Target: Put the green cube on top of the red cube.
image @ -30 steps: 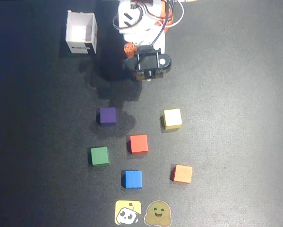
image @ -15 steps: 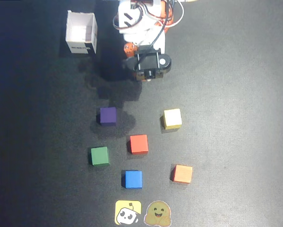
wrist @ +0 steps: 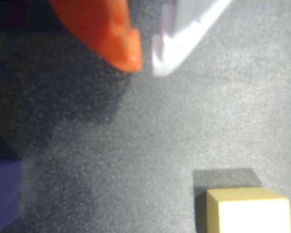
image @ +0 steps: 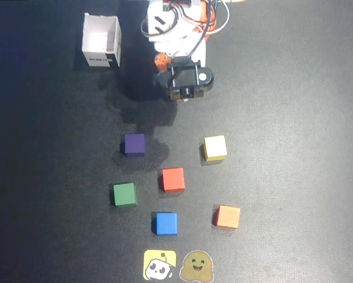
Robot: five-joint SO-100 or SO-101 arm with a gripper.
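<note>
Matte and dark green, the green cube sits flat on the black table, down and to the left of the red cube in the overhead view, the two near each other but apart. It looks light and rigid, with a dull surface that should not slip much; a pinch across two opposite side faces, near mid-height, seems the sound hold. Being a cube it has no long axis, and its edges lie almost square to the picture, only slightly turned. The gripper hangs well apart from it, near the arm's base, with a purple cube and a yellow cube below it in the wrist view. Its orange and white fingers stand only a narrow gap apart and hold nothing.
</note>
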